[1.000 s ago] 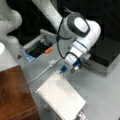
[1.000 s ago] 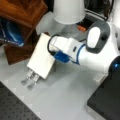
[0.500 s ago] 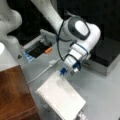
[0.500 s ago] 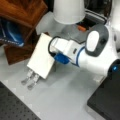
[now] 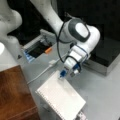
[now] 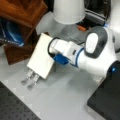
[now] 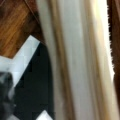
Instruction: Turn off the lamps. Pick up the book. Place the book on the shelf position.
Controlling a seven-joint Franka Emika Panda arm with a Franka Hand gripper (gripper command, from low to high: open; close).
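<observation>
- The gripper (image 5: 67, 74) sits at the upper edge of the book (image 5: 61, 98) in a front view, its blue-tipped fingers (image 5: 63, 73) right at the book's rim; the arm reaches in from the top.
- In a front view the gripper (image 6: 55, 53) meets the book (image 6: 41, 60) at its right-hand edge, blue finger (image 6: 60, 59) pressed against the side of the cover.
- The jaws look still open around the book's thin edge, not clearly pinching it yet, though this is hard to confirm from these angles.
- The book stands tilted on a white perforated stand (image 6: 30, 78), whose feet poke out below it; that lean exposes the top edge, which is probably why the gripper comes at the edge and not the flat face.
- Wrist view is filled by pale cream page edges (image 7: 75, 60) running top to bottom, very close to the lens, with brown wood behind – fits a gripper straddling the book.
- The lamp (image 6: 68, 11) stands at the top of a front view, shade just beyond the arm; on or off, can't say.
- The shelf position (image 5: 13, 95), the reddish-brown wooden top, lies at a front view's left, just beside the book, nothing resting on it in view.
- Book not yet on the shelf position.
</observation>
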